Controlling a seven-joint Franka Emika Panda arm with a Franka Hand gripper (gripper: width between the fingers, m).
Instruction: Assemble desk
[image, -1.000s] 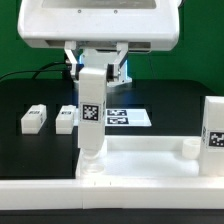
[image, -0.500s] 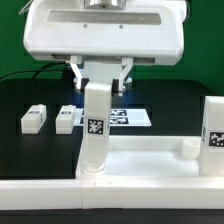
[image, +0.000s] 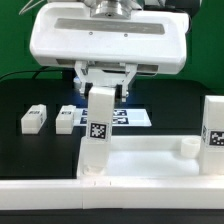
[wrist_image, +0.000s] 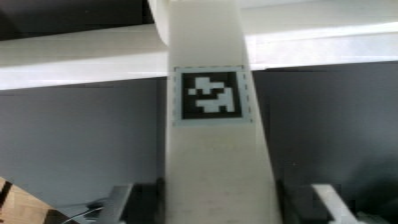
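Note:
The white desk tabletop (image: 150, 160) lies flat with its raised rim up. My gripper (image: 103, 92) is shut on a white square leg (image: 97, 135), which stands nearly upright with its foot at the tabletop's corner on the exterior view's left. The leg's tag faces the camera. In the wrist view the same leg (wrist_image: 214, 110) runs between my fingers (wrist_image: 135, 200), with my gripper (wrist_image: 222, 205) closed on its sides and the tabletop's rim (wrist_image: 71, 60) behind. A second leg (image: 213, 125) stands upright at the exterior view's right. A round corner socket (image: 188, 148) is bare.
Two loose white legs (image: 33, 119) (image: 67, 118) lie on the black table at the exterior view's left. The marker board (image: 130, 117) lies behind the held leg. A long white bar (image: 110, 200) runs along the front edge.
The held leg has come down, and its tag now sits lower and further toward the exterior view's right. The hand above it has rotated and shifted slightly the same way.

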